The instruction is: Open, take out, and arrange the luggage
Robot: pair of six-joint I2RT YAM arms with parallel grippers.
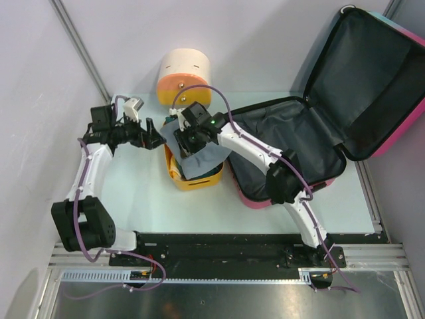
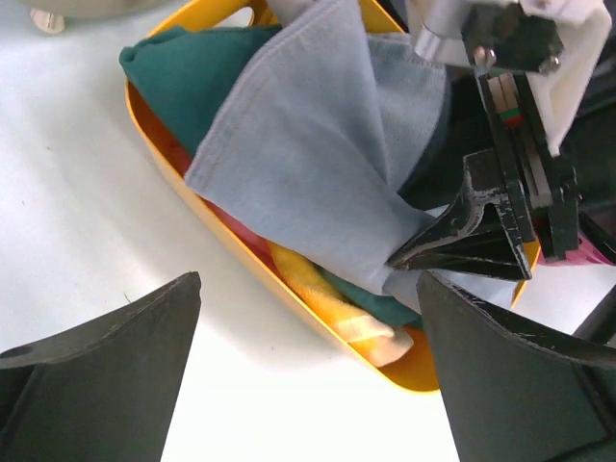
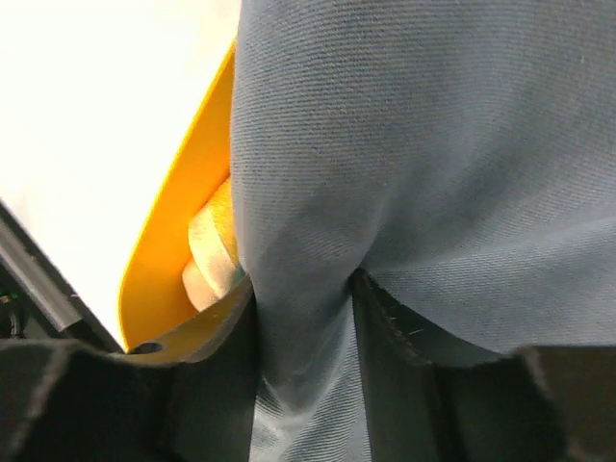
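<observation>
The luggage (image 1: 285,156) lies open at the right of the table, its teal-pink lid (image 1: 362,80) stood up against the wall and its black lining showing. My right gripper (image 1: 189,143) is opening on a grey-blue cloth (image 1: 202,161) over the yellow basket (image 1: 199,183). In the right wrist view the cloth (image 3: 385,144) lies between my parted fingers (image 3: 217,385). My left gripper (image 1: 151,136) is open and empty just left of the basket. Its view shows the cloth (image 2: 318,164), the basket's rim (image 2: 183,183) and the right gripper (image 2: 472,236).
The basket also holds a teal cloth (image 2: 183,67) and a rolled orange-yellow cloth (image 2: 332,308). A cream-orange round drawer box (image 1: 184,76) stands behind the basket. Grey walls close the back and left. The black arm rail runs along the near edge.
</observation>
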